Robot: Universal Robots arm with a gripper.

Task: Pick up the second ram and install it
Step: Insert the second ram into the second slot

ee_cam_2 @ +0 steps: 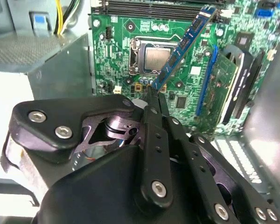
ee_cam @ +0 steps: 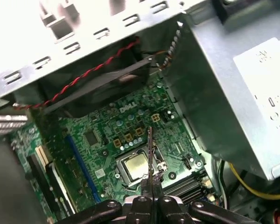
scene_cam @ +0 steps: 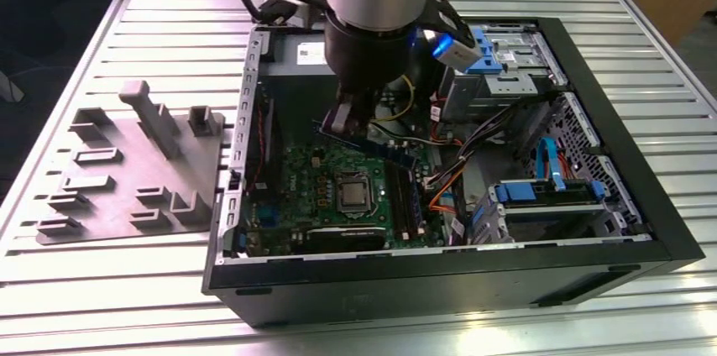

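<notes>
Inside the open computer case [scene_cam: 661, 230] on the slatted desk [scene_cam: 168, 28], the arm's jaws were pressed together on the second ram [ee_cam_2: 182, 46]. They pinched the bluish-green stick by one end, and the rest of its length reached out past their tips. The stick hung in the air just below the jaws, clear of the motherboard [ee_cam_2: 116, 46] and crossing above the processor socket [ee_cam_2: 154, 58]. It was not yet seated. The black memory slots [ee_cam_2: 140, 7] lay lower than the jaws, out by the stick's free end.

We judged the step in hand to be the carry to the slot, and that doing it well turned on alignment. The stick would need to be brought parallel to the chosen slot and level along its whole length, with its contact edge facing down, before it dropped at all. Because the jaws held only one end, we thought a push from there could lever the far end up or twist the board, so a straight, slow descent and even pressure mattered most. The loose wires [scene_cam: 446, 178] beside the slots, lower than the jaws, looked close enough to snag the free end. We could not tell whether the slot's latches stood open.
</notes>
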